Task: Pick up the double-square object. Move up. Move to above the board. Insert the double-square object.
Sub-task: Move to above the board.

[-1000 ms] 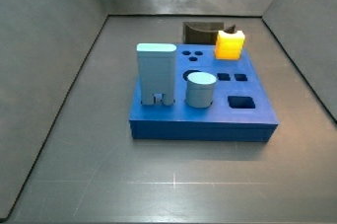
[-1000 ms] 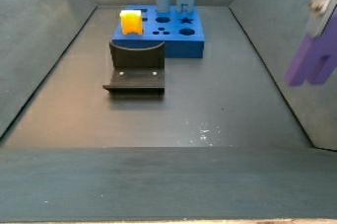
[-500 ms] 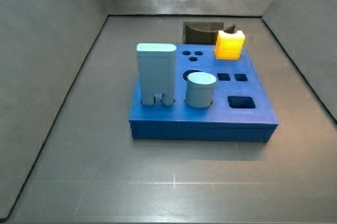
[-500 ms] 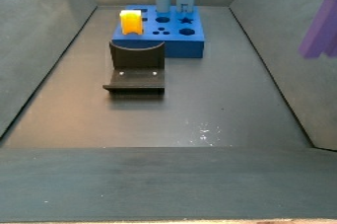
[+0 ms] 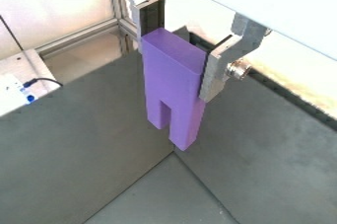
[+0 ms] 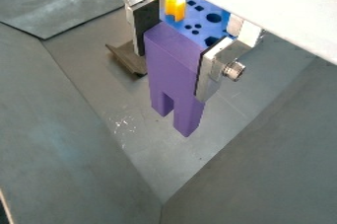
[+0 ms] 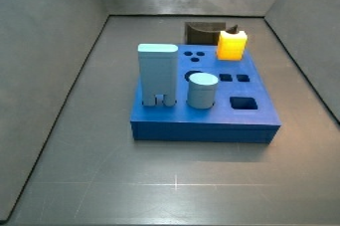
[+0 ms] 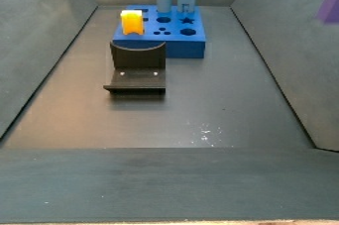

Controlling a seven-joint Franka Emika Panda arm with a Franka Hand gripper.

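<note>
The small purple double-square object (image 5: 174, 85) is clamped between the two flat silver fingers (image 5: 223, 65) of the parallel-jaw gripper (image 6: 175, 38). The jaws are closed on its upper half, one plate pressed to each narrow side, as is shown in both wrist views. The grip is placed high on the block, presumably so that the pronged end is left free for insertion.

The object's long axis is kept in line with the fingers. The two square prongs at its base (image 6: 179, 112) are pointed away from the wrist and down toward the grey floor, with the slot between them left open. From the floor far below the prongs, it is judged that the piece has been lifted well clear.

Beyond the prongs, a patch of glinting specks on the dark floor (image 6: 125, 124) is seen in a wrist view. Farther past the jaws, the dark L-shaped fixture (image 6: 126, 56) is found standing on the floor, and behind it the thick blue square board (image 6: 207, 18) with dark holes in its top. A yellow block (image 6: 172, 7) is seated at the board's near corner.

In a side view only a sliver of purple (image 8: 330, 1) is caught at the frame's edge, well apart from the board (image 8: 177, 43). In the side view that shows the tall pale-blue block (image 7: 157, 74) and the pale cylinder (image 7: 202, 90) standing in the board, neither gripper nor object is seen. The carry to above the board is judged not yet done.
</note>
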